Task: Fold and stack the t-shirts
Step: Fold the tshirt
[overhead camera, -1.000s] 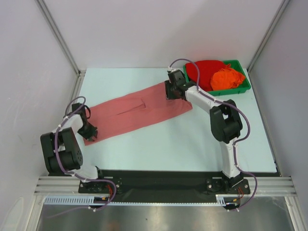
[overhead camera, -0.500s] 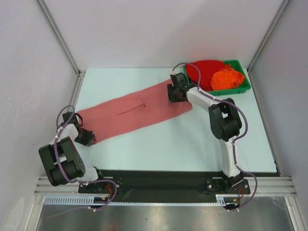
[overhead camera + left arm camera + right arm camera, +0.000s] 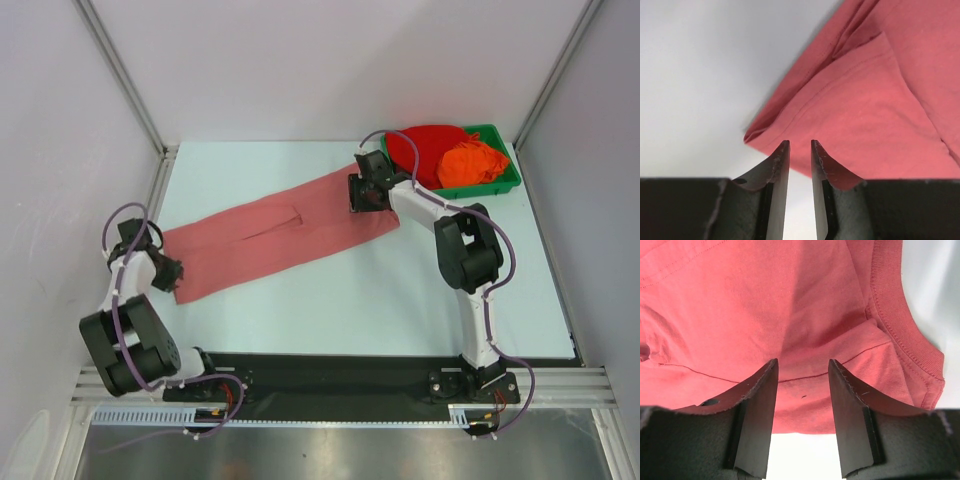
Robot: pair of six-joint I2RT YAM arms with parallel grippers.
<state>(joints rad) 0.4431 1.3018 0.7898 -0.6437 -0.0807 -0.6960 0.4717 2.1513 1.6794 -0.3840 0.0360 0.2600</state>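
- Motion sits at the near left. Over the last second the left arm has swung out toward the left edge of the overhead view. The left gripper is now at the lower-left end of the salmon shirt, and that end lies further left than before.
- My reading is that the strip has been drawn straighter and flatter, as smoothing ahead of the next fold. That fold has not begun.
- The left arm's elbow is tucked back by its base. The wrist is low and points right along the cloth.
- In the wrist view only a slim slit shows between the jaws, with the tips at the hem corner. I cannot tell whether they nip the hem.
- The salmon shirt lies as a long diagonal band on the table, running from lower left to upper centre.
- The right gripper has barely shifted. It reaches low over the collar end with jaws spread, and the cloth below is not pinched.
- Farthest, at upper right, the red shirt and orange shirt sit heaped and unfolded in the tray.
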